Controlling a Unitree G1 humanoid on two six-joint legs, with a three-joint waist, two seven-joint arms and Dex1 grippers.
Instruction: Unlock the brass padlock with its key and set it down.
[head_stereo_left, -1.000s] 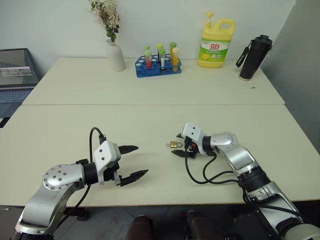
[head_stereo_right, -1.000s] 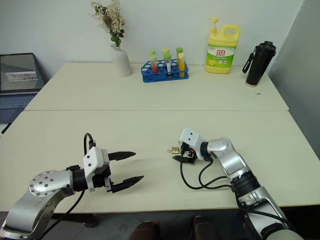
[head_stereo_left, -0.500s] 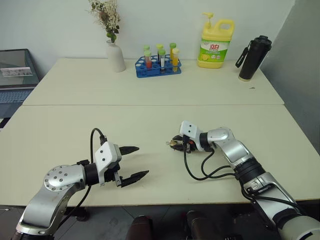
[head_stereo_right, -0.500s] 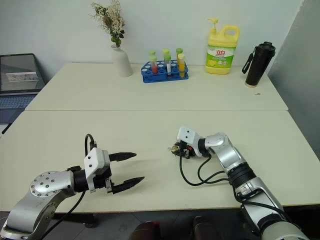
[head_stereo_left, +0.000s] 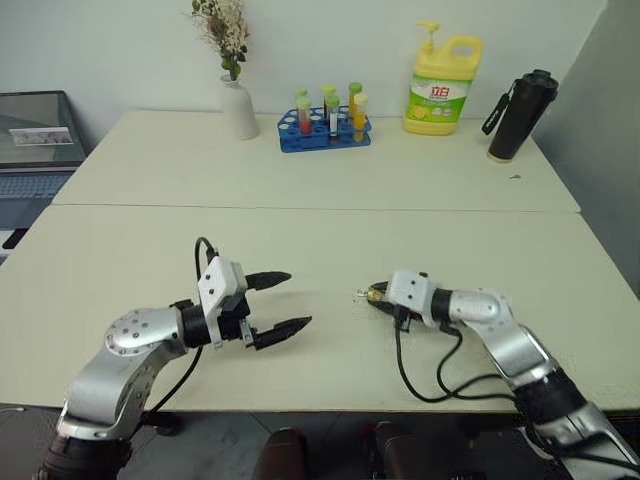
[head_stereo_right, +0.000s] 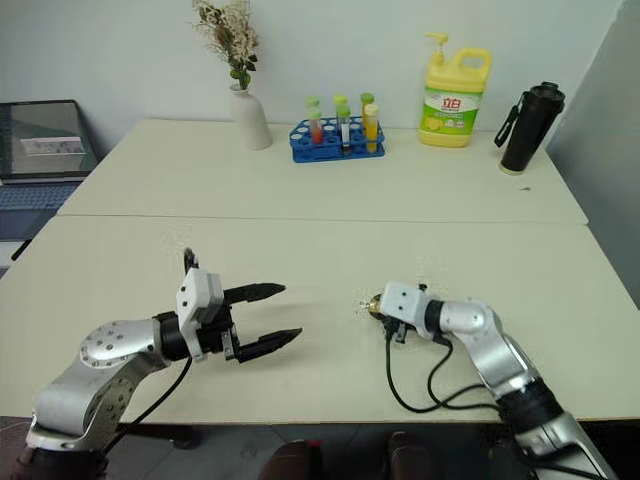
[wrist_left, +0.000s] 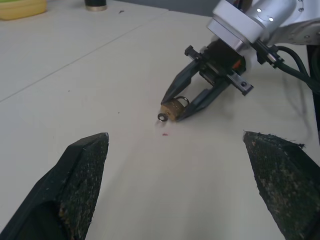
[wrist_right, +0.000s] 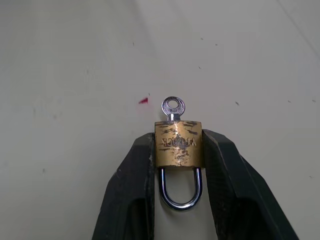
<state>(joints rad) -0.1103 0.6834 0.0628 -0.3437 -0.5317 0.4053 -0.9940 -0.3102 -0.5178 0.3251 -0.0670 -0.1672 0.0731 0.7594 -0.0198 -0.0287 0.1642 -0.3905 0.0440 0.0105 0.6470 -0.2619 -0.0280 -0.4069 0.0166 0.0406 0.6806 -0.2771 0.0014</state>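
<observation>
Here the left gripper (head_stereo_left: 283, 304) hung just above the near part of the cream table (head_stereo_left: 320, 160), its forearm reaching in from the near left edge and angling toward the middle, its two black fingers (wrist_left: 80, 170) spread wide with nothing between them. To its right, near but apart, the right gripper (head_stereo_left: 377, 297) lay low over the tabletop, the bent arm coming in from the near right corner and pointing left toward the other one. It pinched the brass padlock (wrist_right: 178, 144) by the sides of its body, with the silver shackle (wrist_right: 180, 189) turned back between the fingers. The right wrist view showed a small key (wrist_right: 173, 107) standing in the lock's outer end and worn lettering on the brass; from the head camera the padlock was a mere golden speck at the fingertips.
</observation>
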